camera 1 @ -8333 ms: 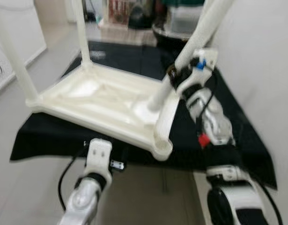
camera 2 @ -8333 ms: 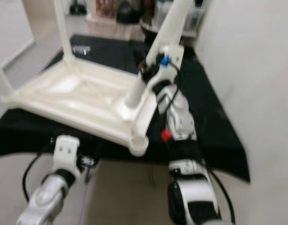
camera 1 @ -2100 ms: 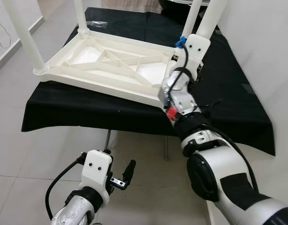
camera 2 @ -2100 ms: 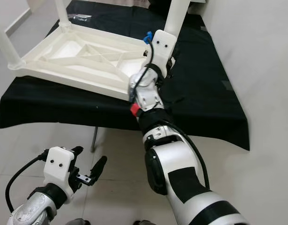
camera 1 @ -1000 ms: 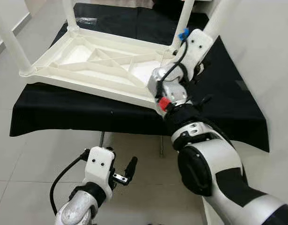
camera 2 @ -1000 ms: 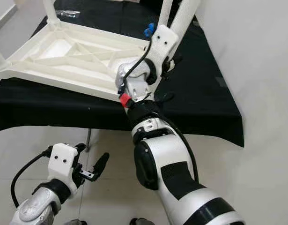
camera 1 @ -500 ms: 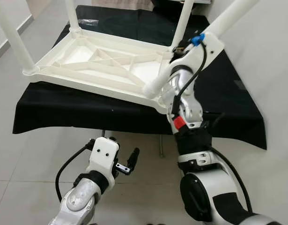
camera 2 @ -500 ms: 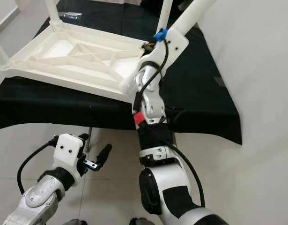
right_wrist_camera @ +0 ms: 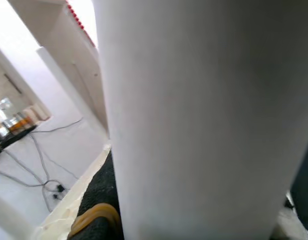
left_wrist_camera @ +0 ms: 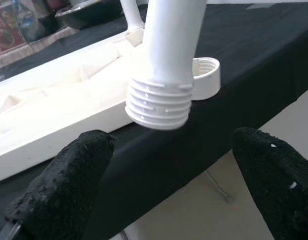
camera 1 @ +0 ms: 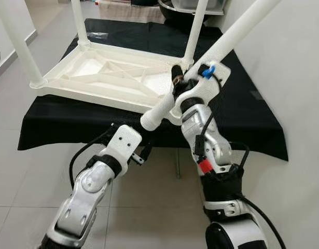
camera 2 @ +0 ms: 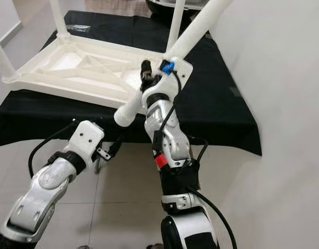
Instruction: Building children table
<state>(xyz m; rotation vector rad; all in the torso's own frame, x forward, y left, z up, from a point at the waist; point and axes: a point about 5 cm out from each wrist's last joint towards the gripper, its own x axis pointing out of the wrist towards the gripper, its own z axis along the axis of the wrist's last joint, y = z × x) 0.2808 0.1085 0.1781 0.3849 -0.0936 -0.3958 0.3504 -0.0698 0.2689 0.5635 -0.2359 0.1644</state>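
While the left gripper (left_wrist_camera: 166, 185) holds its fingers (left_wrist_camera: 68, 175) spread wide just below the threaded end of the loose table leg (camera 1: 221, 44), the right gripper (camera 1: 179, 85) clamps that leg's shaft, slanted beside the upturned tabletop (camera 1: 97, 75)'s empty corner socket (left_wrist_camera: 206, 77).

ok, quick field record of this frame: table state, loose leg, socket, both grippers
table: white tabletop upside down on black cloth, three legs standing in it
loose leg: fourth white leg tilted, threaded end down toward the near right corner, not yet seated
socket: threaded corner socket empty, just behind the leg's end
right gripper: shut on the loose leg partway along it
left gripper: raised below the leg's threaded end, fingers spread on either side, not touching
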